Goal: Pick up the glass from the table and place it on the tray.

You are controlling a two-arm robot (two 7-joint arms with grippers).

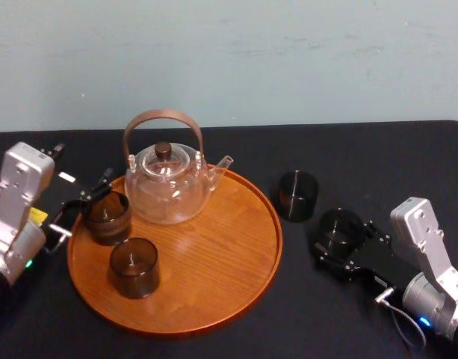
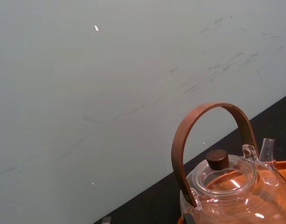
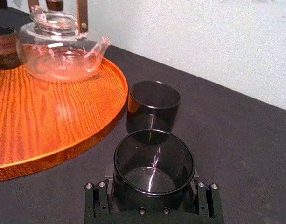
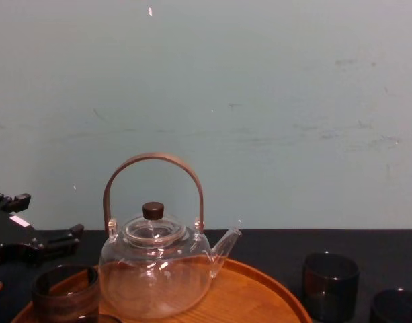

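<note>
Black table (image 1: 378,153), wooden tray (image 1: 214,258), pale blue wall (image 1: 288,60)

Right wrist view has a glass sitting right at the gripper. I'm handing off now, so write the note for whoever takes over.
Left gripper: at the tray's left edge, beside the rear tray glass.
Right gripper: around the near table glass, right of the tray.
Things: the tray holds the teapot, the rear tray glass and the front tray glass. The far table glass stands on the table.
Done: two glasses on the tray.
Left: both table glasses.
</note>
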